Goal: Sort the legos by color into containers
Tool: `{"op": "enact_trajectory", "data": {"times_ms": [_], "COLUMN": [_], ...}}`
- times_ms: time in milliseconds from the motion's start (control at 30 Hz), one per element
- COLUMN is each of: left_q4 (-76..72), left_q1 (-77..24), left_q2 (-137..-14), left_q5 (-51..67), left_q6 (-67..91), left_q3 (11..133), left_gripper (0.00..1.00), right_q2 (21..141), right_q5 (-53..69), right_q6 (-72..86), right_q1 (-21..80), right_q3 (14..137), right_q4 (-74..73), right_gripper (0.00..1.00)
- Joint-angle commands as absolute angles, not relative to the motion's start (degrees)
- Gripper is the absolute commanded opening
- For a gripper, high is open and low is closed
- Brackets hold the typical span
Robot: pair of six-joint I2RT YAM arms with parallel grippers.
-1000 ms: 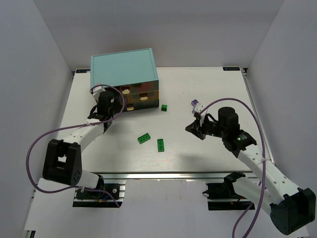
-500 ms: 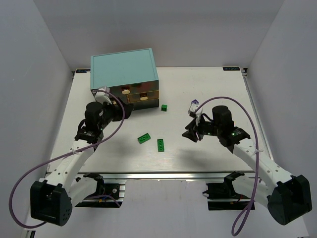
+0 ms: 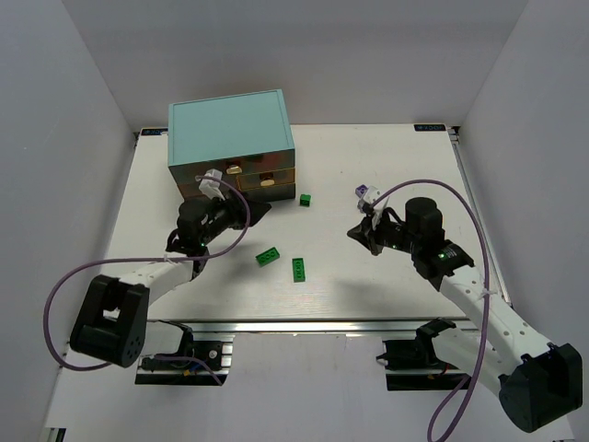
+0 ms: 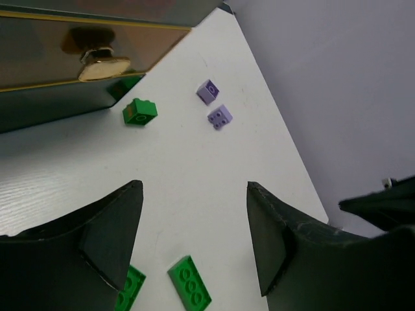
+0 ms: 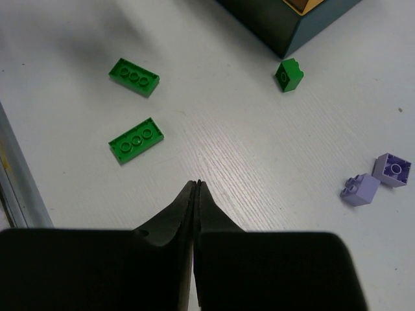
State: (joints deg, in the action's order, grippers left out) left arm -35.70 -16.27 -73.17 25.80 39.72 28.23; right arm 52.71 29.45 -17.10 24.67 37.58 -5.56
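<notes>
Five pieces lie unsorted on the worktop [image 3: 350, 285]: three green legos [image 5: 136, 140], two lavender legos [image 5: 360, 188], all in front of the containers [image 3: 267, 180], whose drawers appear shut. Left end effector [image 4: 194, 227] spread wide, empty, held level in front of the drawers. Right end effector [image 5: 196, 194] pinched closed, holding nothing.

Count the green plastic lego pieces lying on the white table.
3. A small green block at a corner of the teal cabinet; a flat green brick mid-table; a second flat green brick just right of it. Others may be hidden.
</notes>
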Motion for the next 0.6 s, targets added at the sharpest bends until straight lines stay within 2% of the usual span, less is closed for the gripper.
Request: {"op": "enact_trajectory", "data": {"times_ms": [0,233,567], "left_q4": [-46.0,-41.2,-41.6], "left_q1": [-17.7,-20.0,-22.0], "left_q2": [-78.0,-88.6,-97.3], "left_q5": [19.4,5.3,-1.9], "left_q6": [43.9,44.6,46.2], "left_q3": [28.6,36.1,43.4], "left_gripper": [0.75,0.77,0.78], "right_q2": [51.5,49.4,48.3], "right_q5": [28.3,27.9,26.5], "right_q6": [-16.3,-15.9,-18.5], "right_q1": [24.2,24.0,24.3], "right_q3": [37.6,37.3,36.1], "right_q4": [-2.7,-2.5,-2.1], "right_gripper": [0.01,0.0,0.0]}}
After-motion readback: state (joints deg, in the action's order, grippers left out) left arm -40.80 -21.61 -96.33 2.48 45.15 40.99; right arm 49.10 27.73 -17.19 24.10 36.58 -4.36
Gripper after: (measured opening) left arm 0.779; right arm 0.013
